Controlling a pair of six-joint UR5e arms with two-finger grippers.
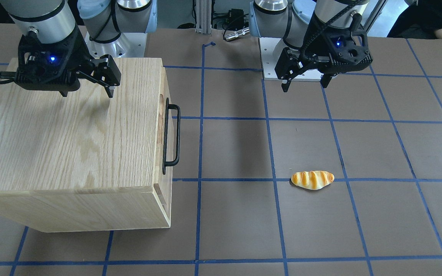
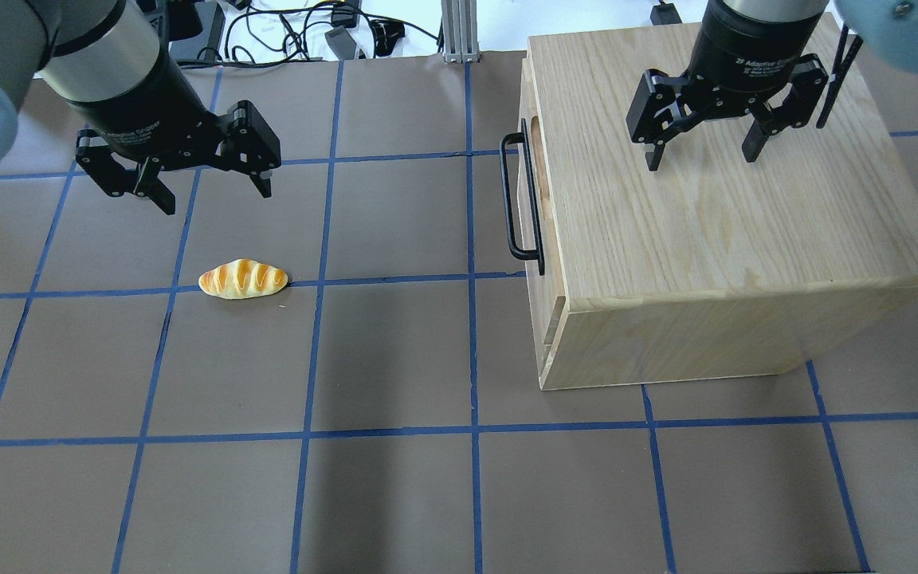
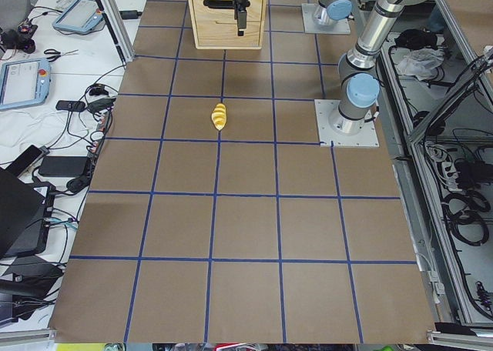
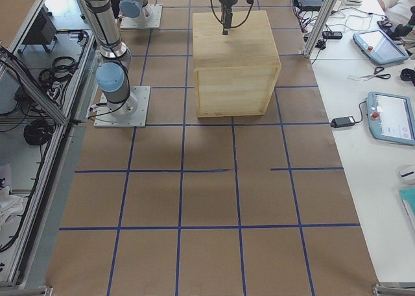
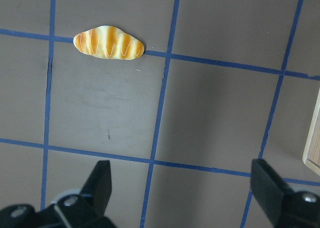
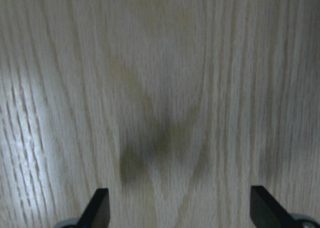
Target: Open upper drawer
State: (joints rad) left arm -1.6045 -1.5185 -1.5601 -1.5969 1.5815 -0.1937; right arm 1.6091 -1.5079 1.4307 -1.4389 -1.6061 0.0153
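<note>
Oak cabinet [image 1: 71, 134] fills the left side of your front-facing view; it stands on the robot's right half of the bench [image 2: 395, 494], roughly midway between the two long edges. Its front faces the bench's middle, and there you find the upper drawer [image 1: 165, 92] with its long black handle [image 1: 176, 134]. You see that front only edge-on, so the drawer looks closed and flush, but I would not swear to it.

Over the cabinet's top hangs the right gripper [image 1: 88, 94], fingers spread wide and holding nothing; its wrist camera shows you only wood grain between them. On the bench's other half, the left gripper [image 2: 216, 199] hovers above bare surface, likewise spread and empty. A bread roll [image 2: 244, 281] lies on a blue tape line, just toward your edge from that gripper and well apart from the cabinet.
</note>
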